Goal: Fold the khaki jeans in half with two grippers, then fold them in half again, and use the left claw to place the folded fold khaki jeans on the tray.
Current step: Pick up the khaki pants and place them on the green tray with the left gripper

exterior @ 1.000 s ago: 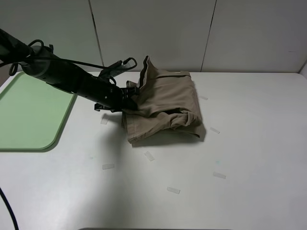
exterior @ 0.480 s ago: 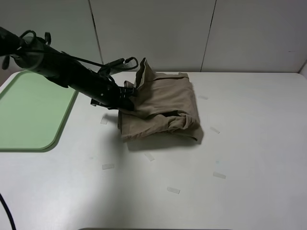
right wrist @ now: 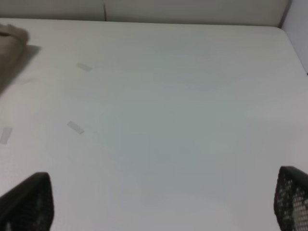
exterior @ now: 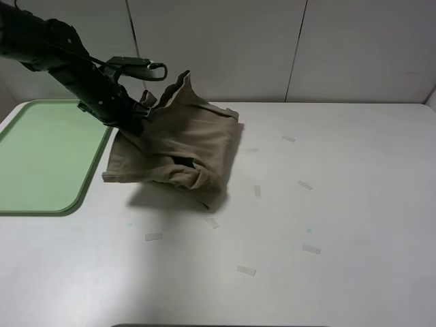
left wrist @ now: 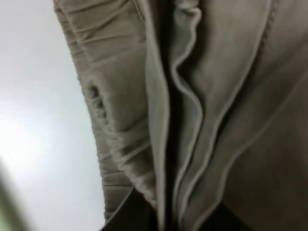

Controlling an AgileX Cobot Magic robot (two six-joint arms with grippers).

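The left tool [exterior: 139, 117] is clamped shut on the folded khaki jeans [exterior: 178, 146] (soft cotton, gathered waistband), which hang just beside the pale green tray [exterior: 41, 160]. The right tool [right wrist: 159, 204] gapes wide over bare tabletop [exterior: 327, 204].

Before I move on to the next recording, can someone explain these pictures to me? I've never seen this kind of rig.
It is a two-armed robot at a white table. The wide picture comes from a camera mounted high; the other two sit on the arms' wrists. The left claw is shut on the folded khaki jeans, holding one edge up beside the green tray. The left wrist view shows mostly that cloth, close up. The right gripper is open and empty over bare table. Small tape strips lie scattered around.
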